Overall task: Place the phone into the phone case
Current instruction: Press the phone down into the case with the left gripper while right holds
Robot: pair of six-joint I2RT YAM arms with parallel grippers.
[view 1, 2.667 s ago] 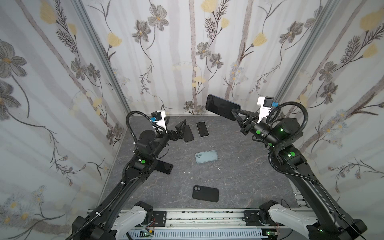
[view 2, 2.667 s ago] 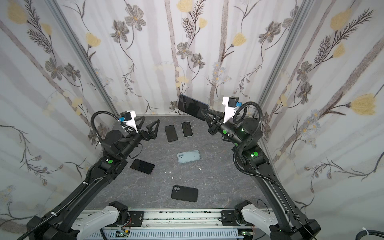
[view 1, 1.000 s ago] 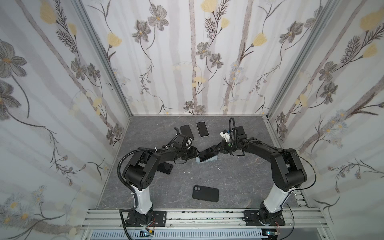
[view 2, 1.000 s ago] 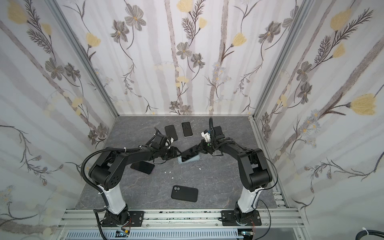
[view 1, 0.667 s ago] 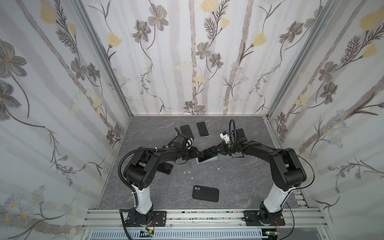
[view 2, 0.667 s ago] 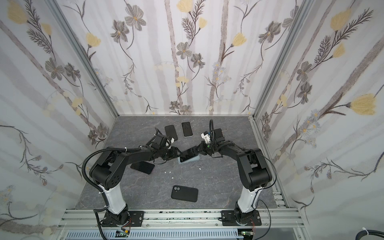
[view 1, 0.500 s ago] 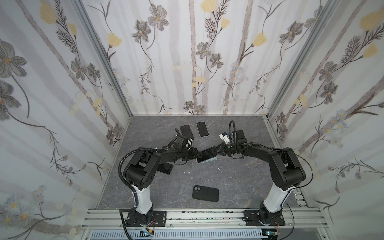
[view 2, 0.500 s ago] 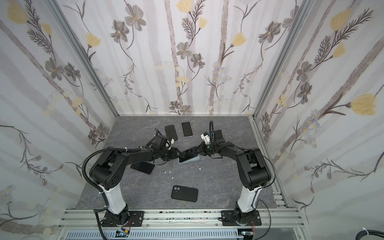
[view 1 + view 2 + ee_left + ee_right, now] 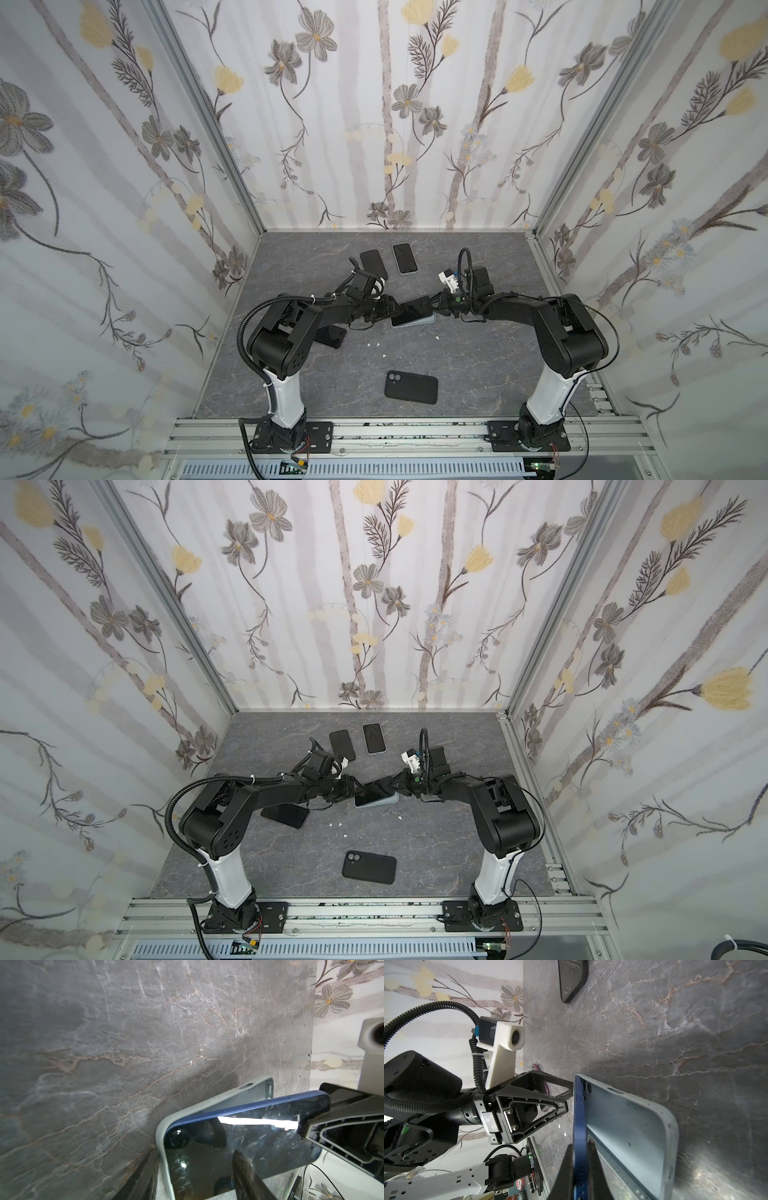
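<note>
Up front, a black phone (image 9: 411,387) lies back-up, on its own. Further in, a dark phone (image 9: 332,337) pokes out from under the left arm (image 9: 324,311). Centre table: the right gripper (image 9: 580,1147) is clamped on the raised end of the phone (image 9: 579,1109), which tilts into the pale case (image 9: 623,1126) with its other end seated. The left gripper (image 9: 568,1094), jaws apart, sits at that seated end, one finger over the screen. At the back, a plain phone (image 9: 374,264) and a white-rimmed phone (image 9: 404,257) lie side by side.

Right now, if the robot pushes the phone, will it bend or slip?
Probably stiff: the phone looks flat though the right gripper pinches just one end. Its glossy front may be slippery. Tilted into the case, it might skid rather than snap in.
</note>
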